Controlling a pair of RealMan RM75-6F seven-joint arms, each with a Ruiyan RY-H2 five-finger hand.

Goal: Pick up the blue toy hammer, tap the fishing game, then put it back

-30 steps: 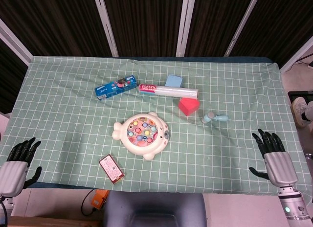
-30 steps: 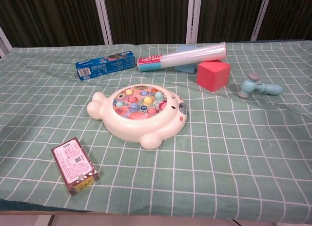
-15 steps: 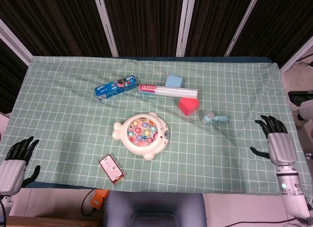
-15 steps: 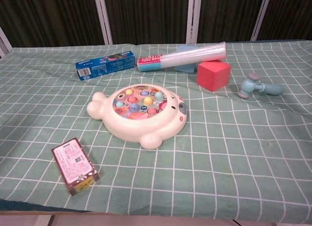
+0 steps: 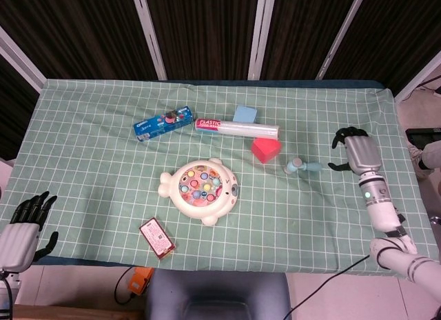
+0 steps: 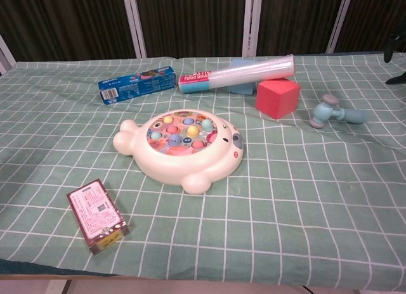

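Observation:
The blue toy hammer (image 5: 303, 167) (image 6: 336, 112) lies flat on the green checked cloth, right of centre, its handle pointing right. The cream, fish-shaped fishing game (image 5: 200, 190) (image 6: 181, 145) sits in the middle of the table. My right hand (image 5: 355, 149) hovers just right of the hammer's handle, fingers half closed and holding nothing; it is not touching the hammer. In the chest view only dark fingertips (image 6: 396, 66) show at the right edge. My left hand (image 5: 24, 227) hangs open off the table's front left corner.
A blue Oreo cookie box (image 5: 163, 123) (image 6: 136, 83), a plastic wrap roll (image 5: 238, 128) (image 6: 238, 74), a pale blue block (image 5: 244, 113) and a red cube (image 5: 265, 150) (image 6: 277, 96) lie behind the game. A small red carton (image 5: 157, 238) (image 6: 98, 216) lies front left.
My right hand has moved from the table's front right edge up and leftward to just beside the hammer's handle. The left hand has barely shifted. No object has moved.

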